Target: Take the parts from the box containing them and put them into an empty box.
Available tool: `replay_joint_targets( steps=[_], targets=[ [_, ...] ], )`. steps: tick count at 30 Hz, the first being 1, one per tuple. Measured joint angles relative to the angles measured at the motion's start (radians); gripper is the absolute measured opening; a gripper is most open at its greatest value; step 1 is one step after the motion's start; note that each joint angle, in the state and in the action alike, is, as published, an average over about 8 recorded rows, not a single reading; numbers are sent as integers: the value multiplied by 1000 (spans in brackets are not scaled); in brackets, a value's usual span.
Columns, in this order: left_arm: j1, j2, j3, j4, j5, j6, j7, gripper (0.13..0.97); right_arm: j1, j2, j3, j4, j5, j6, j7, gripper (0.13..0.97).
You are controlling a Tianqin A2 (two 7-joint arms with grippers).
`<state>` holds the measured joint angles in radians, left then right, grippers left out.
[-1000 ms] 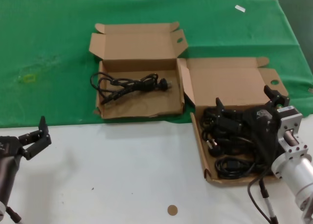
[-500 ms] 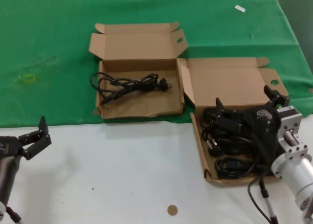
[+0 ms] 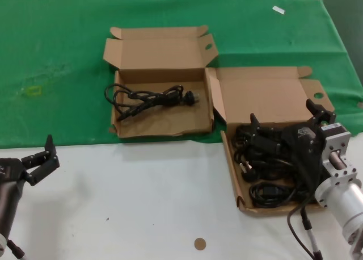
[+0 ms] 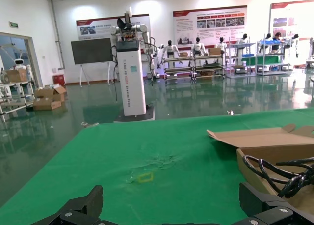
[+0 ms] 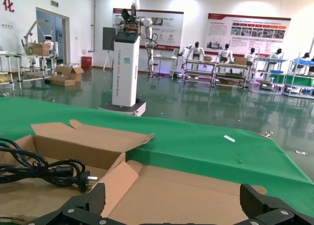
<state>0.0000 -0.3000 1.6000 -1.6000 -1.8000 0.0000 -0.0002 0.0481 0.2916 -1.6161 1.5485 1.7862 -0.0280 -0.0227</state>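
Right gripper and its arm cover right half of box containing them; cords there tangle into dark mass, count unreadable. Right arm cut by lower right picture edge. Left gripper: arm cut by lower left corner. Wrist views show only fingertips at frame bottom; what lies beneath hidden. Other box, with black cable inside, cut by left wrist frame edge.

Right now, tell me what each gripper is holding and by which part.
Nothing is held. The right gripper is open above the cables in the long box, fingers spread. The left gripper is open over the white table.
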Motion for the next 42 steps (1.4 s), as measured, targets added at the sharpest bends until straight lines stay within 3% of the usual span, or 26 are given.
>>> replay_joint_targets(
  steps=[42],
  targets=[
    [0, 0, 0, 0, 0, 0, 0, 966, 0, 0, 0, 0, 0, 0, 0, 966]
  ],
)
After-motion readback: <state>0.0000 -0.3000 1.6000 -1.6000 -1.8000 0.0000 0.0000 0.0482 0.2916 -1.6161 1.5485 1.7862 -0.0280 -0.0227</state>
